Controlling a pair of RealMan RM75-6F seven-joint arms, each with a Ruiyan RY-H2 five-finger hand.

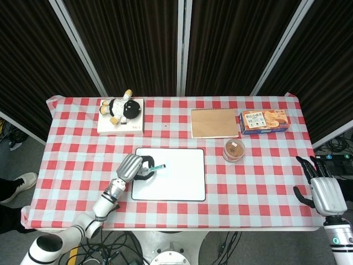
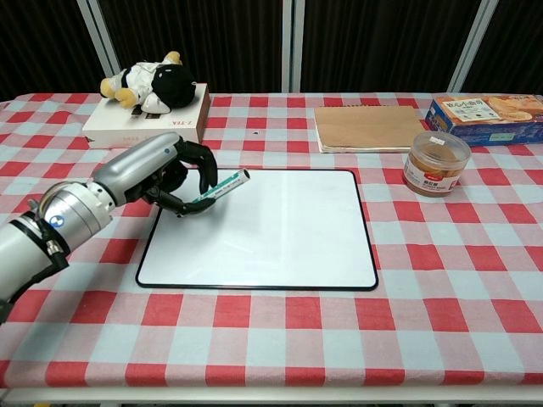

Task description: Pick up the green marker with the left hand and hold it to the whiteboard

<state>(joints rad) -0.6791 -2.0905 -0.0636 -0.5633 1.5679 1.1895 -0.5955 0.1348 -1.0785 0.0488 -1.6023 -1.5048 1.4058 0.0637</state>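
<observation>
At the far left of the checked table (image 2: 280,339) a black-and-white plush toy (image 2: 153,83) lies on a white box (image 2: 148,125). Nearer, the left hand (image 2: 161,174) has its fingers curled around the green marker (image 2: 219,186), gripping it over the left edge of the whiteboard (image 2: 271,233). The marker lies at a low slant — its long axis runs left to right, the lower end tucked in the fingers at the left, the other end aimed right and slightly far, raised above the board; in the head view the marker (image 1: 156,167) shows the same rightward lie. Whether the hidden end touches the board cannot be told. Beyond the board sit a brown notebook (image 2: 370,127), then a lidded jar (image 2: 436,163), then a biscuit box (image 2: 485,108). At the far right, off the table edge, the right hand (image 1: 323,190) hangs with fingers spread, holding nothing
</observation>
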